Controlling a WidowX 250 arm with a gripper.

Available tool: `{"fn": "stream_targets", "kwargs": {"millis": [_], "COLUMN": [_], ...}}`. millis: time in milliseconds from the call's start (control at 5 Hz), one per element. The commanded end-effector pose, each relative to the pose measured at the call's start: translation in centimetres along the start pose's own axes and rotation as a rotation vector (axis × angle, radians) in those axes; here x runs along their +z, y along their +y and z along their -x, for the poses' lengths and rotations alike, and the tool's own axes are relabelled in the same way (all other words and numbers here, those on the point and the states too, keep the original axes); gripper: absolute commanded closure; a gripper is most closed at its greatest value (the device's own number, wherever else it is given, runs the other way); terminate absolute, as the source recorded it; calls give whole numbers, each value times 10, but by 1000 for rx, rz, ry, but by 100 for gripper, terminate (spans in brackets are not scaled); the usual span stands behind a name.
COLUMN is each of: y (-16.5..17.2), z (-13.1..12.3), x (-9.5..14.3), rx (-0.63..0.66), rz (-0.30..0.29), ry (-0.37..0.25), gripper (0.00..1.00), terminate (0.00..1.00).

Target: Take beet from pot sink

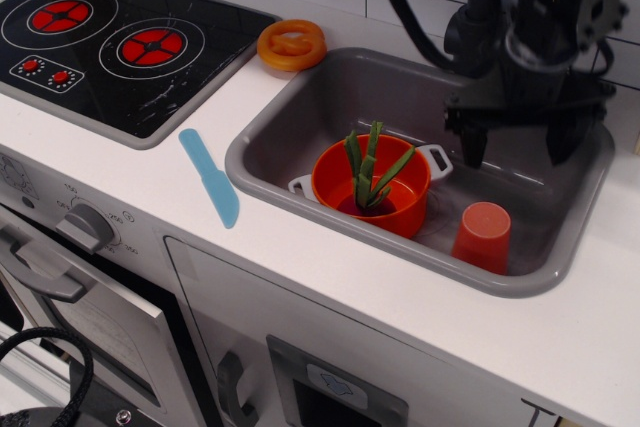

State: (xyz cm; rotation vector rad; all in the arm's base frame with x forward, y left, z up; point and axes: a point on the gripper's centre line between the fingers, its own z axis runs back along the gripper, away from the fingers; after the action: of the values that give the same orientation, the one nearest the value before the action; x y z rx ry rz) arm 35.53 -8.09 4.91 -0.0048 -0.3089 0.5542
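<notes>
The grey sink [300, 179] is set in the white countertop. The orange pot [400, 213] with white side handles stands in its left half. The beet [369, 179] sits inside the pot, green stalks sticking up, only a little dark bulb showing. My gripper [516, 150] hangs open and empty above the sink's right half, up and to the right of the pot, apart from it.
An orange-red cup [482, 237] stands in the sink's front right, just below the gripper. A blue toy knife [211, 177] lies on the counter left of the sink. An orange ring-shaped toy [291, 45] lies behind it. A black stovetop [110, 42] is at the far left.
</notes>
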Motion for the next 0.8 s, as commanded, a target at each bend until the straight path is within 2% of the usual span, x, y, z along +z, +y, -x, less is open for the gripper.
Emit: {"fn": "stream_targets", "kwargs": {"millis": [0, 400, 600], "y": [32, 81, 99], "z": [-23, -23, -21], "x": [50, 40, 36], "rx": [25, -10, -29], "rz": [-3, -27, -36], "ry": [-26, -20, 32], "gripper": [0, 0, 0], "terminate": [0, 0, 0]}}
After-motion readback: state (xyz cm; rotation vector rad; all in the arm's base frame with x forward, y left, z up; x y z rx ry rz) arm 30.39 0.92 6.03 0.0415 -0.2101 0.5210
